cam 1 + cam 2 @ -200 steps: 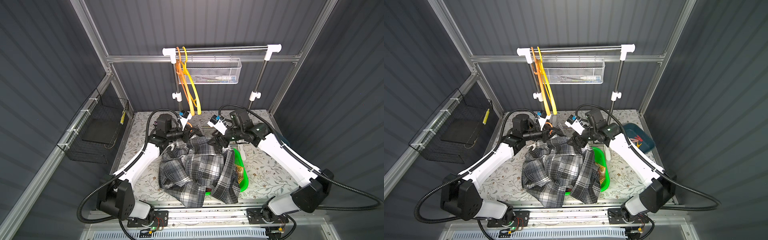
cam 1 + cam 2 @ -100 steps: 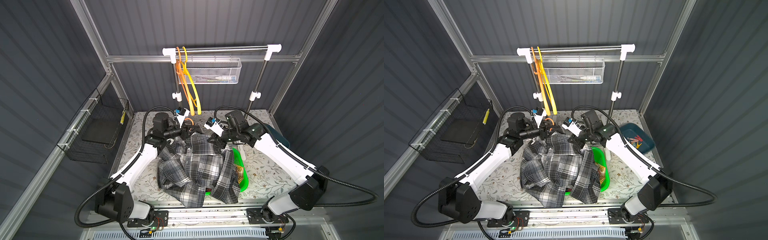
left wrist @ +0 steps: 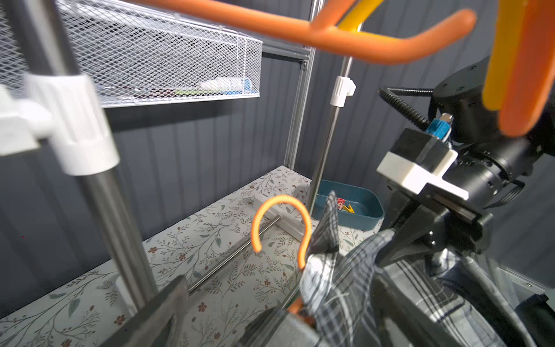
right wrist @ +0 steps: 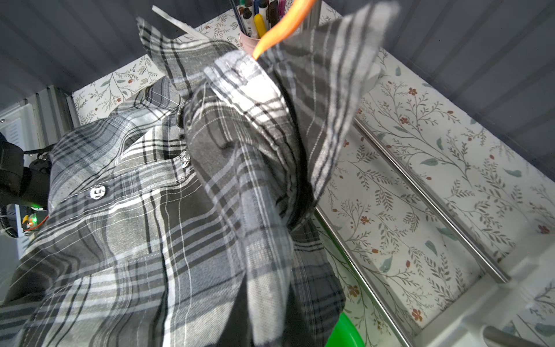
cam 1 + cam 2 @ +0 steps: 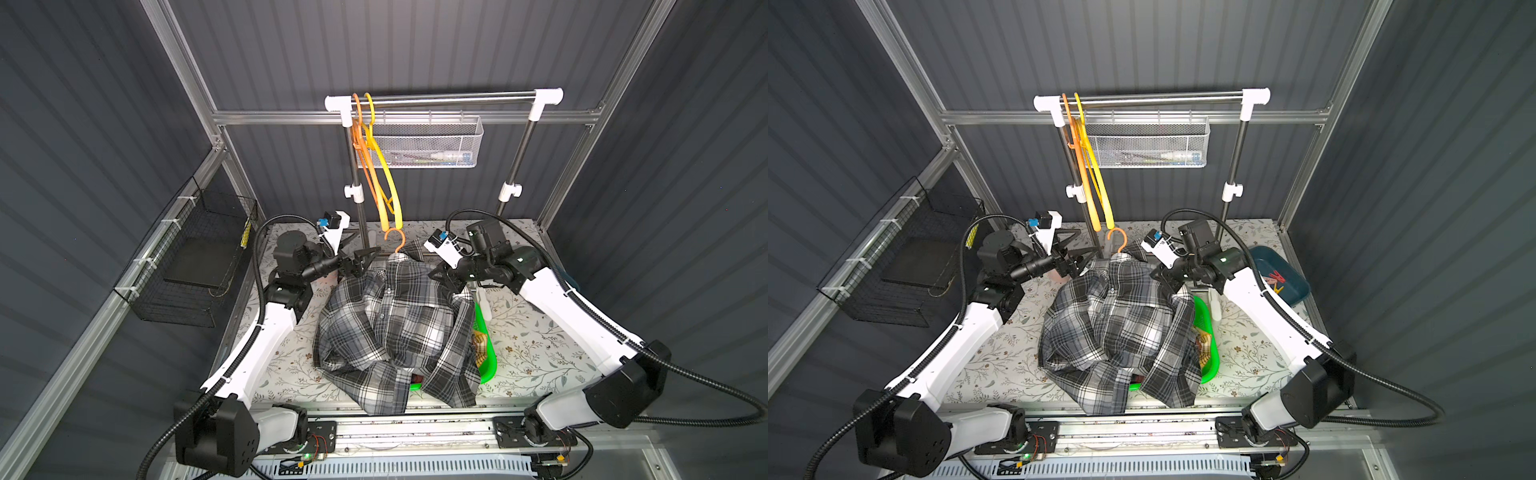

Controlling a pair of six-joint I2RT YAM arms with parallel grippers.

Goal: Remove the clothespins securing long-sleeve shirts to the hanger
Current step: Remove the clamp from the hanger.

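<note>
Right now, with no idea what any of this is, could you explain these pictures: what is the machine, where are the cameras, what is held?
It is a robot: a left arm and a right arm, mounted at a flowered table. Two pictures look down from overhead; the other two come from a camera on each wrist. A grey plaid shirt on an orange hanger droops over a green basket. The right gripper is shut on the shirt's shoulder; the left gripper is open beside the other shoulder, holding nothing. A teal tray by the right arm holds loose clothespins.
</note>
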